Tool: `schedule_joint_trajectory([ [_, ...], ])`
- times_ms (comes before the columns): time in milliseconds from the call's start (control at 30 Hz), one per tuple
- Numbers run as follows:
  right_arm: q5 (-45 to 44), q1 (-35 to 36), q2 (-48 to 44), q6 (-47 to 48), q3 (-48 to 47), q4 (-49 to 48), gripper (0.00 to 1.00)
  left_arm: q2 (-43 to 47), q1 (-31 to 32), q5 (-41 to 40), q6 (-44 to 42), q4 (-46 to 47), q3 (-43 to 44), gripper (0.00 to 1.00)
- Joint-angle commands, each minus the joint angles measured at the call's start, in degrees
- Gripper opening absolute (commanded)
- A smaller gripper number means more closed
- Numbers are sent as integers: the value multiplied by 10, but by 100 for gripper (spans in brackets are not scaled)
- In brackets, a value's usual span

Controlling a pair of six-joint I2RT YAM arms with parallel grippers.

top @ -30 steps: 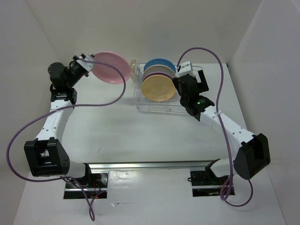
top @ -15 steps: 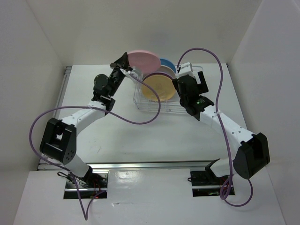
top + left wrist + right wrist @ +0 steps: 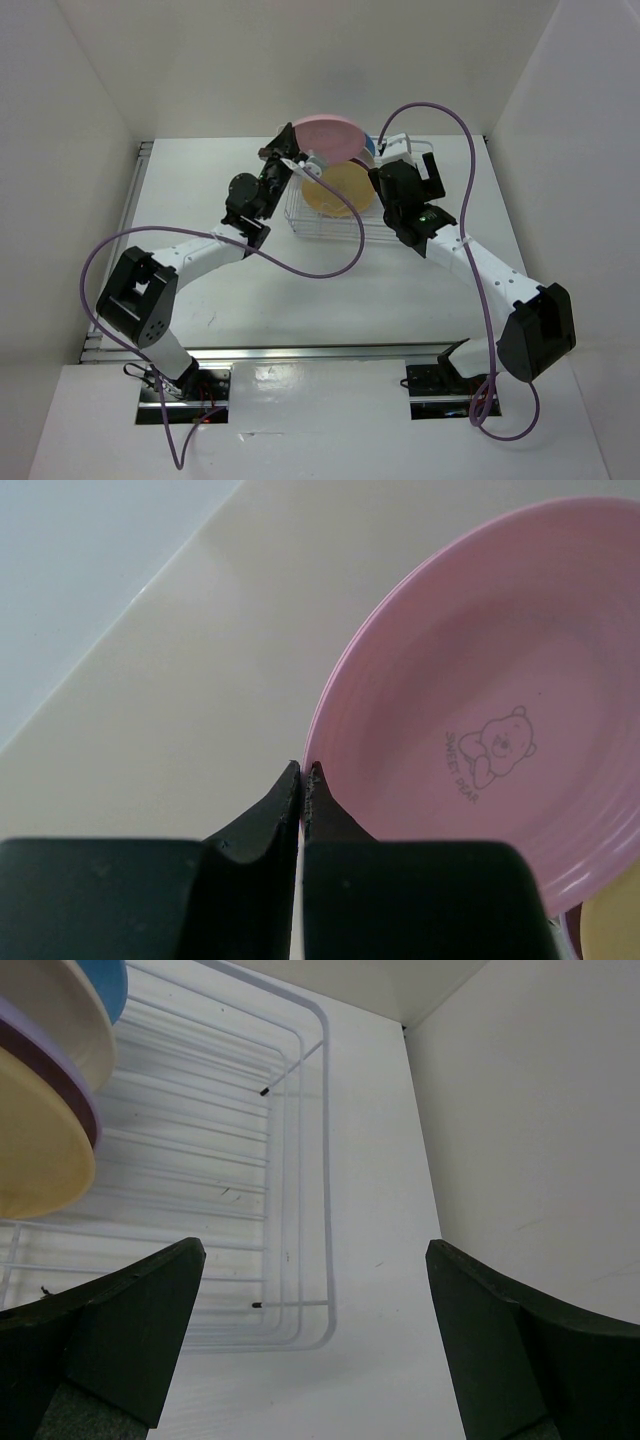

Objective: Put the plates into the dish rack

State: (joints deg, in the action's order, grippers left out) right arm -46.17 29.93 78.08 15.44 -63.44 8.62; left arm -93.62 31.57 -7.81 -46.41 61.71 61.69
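My left gripper [image 3: 293, 160] is shut on the rim of the pink plate [image 3: 330, 135] and holds it tilted above the left part of the dish rack [image 3: 330, 228]. In the left wrist view the closed tips [image 3: 303, 770] pinch the pink plate [image 3: 490, 740], which has a bear print. The yellow-orange plate [image 3: 338, 190] stands in the rack, with the purple [image 3: 70, 1090], cream [image 3: 50, 1010] and blue [image 3: 105, 985] plates behind it. My right gripper [image 3: 415, 160] is open and empty over the rack's right end [image 3: 325, 1160]. The cutlery cup is hidden.
White walls enclose the table at the back, left and right [image 3: 530, 1110]. Purple cables [image 3: 330, 265] loop over the table from both arms. A metal rail [image 3: 320, 352] runs along the near edge.
My left arm has swung right with the pink plate, from the far left to above the rack. The right arm has not moved.
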Motion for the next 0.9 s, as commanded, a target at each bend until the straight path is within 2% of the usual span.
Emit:
schedule_joint_trajectory([
  [0,-8,-4,-1,-9,-16,-10,100,6,1,-14,11,51,-5,0],
  [333,-8,-4,4,-14,-5,-10,100,32,24,15,11,39,-11,0],
  [600,-8,-4,4,-14,2,-10,100,5,53,-2,16,33,-29,0],
  [867,-8,-9,-1,-19,7,-4,100,-42,26,13,29,26,-29,0],
])
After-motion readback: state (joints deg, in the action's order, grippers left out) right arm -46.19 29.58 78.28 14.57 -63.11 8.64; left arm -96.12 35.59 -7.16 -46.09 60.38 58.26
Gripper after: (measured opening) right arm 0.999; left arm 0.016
